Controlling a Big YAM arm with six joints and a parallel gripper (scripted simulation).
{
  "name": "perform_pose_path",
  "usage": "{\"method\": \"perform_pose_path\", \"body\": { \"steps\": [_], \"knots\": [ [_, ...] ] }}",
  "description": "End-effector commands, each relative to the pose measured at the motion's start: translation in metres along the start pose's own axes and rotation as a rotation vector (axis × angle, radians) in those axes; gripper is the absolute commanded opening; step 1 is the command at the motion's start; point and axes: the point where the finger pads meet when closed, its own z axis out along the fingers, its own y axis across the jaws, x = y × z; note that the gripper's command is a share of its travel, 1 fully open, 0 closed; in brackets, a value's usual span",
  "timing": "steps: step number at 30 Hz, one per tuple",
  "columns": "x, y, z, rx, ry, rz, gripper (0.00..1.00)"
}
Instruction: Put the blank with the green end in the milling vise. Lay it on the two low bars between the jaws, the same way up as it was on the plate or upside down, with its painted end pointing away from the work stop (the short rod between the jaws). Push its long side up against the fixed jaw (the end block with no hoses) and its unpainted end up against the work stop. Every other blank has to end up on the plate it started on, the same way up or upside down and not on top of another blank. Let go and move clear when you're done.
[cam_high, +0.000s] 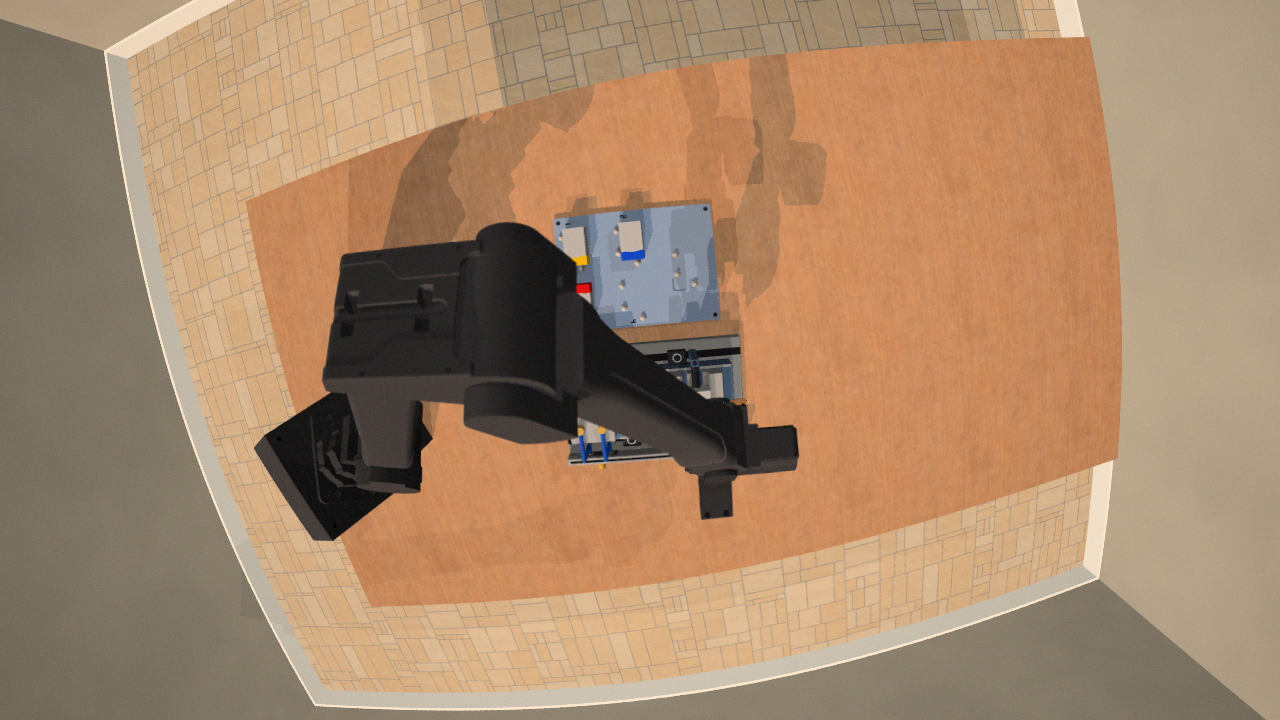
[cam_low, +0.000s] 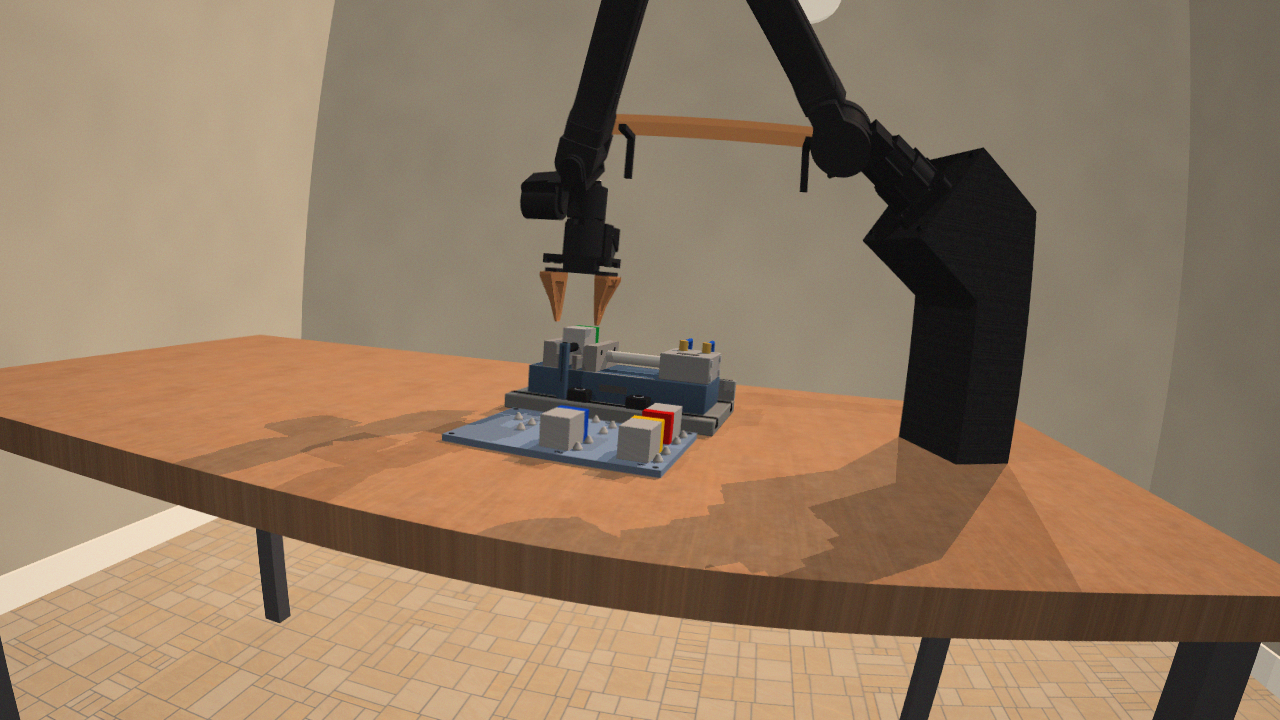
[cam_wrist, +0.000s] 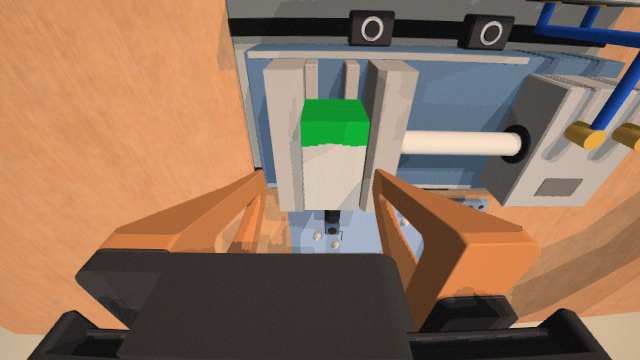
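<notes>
The green-ended blank (cam_low: 578, 334) (cam_wrist: 334, 175) lies between the vise jaws, over the low bars (cam_wrist: 311, 82). In the wrist view its green end points away from the work stop (cam_wrist: 332, 216). Its long side is at or very close to the fixed jaw (cam_low: 551, 354) (cam_wrist: 286, 125); a narrow gap shows on the moving jaw (cam_low: 597, 356) (cam_wrist: 392, 95) side. Its unpainted end is beside the stop; contact cannot be told. My gripper (cam_low: 578, 321) (cam_wrist: 319, 179) is open and empty, fingertips above the blank and apart from it. In the top view the arm hides the gripper.
The plate (cam_high: 693, 232) (cam_low: 501, 435) bears the blue-ended blank (cam_high: 631, 237) (cam_low: 562, 429), yellow-ended blank (cam_high: 573, 240) (cam_low: 639, 440) and red-ended blank (cam_high: 583, 289) (cam_low: 667, 426). The stop's post (cam_low: 564, 371) stands on the vise's plate-facing side. Blue hoses (cam_high: 604, 445) (cam_wrist: 615, 95) rise at the cylinder end.
</notes>
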Motion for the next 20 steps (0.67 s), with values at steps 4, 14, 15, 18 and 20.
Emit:
{"method": "perform_pose_path", "body": {
  "steps": [4, 14, 15, 18, 20],
  "knots": [
    [-0.0035, 0.0004, -0.0182, -0.004, -0.011, -0.009, 0.64],
    [-0.0035, -0.0006, -0.0226, -0.002, -0.011, -0.009, 0.64],
    [-0.0035, -0.0006, -0.0226, -0.002, -0.011, -0.009, 0.64],
    [-0.0035, -0.0006, -0.0226, -0.002, -0.011, -0.009, 0.64],
    [-0.0035, -0.0006, -0.0226, -0.002, -0.011, -0.009, 0.64]
  ]
}}
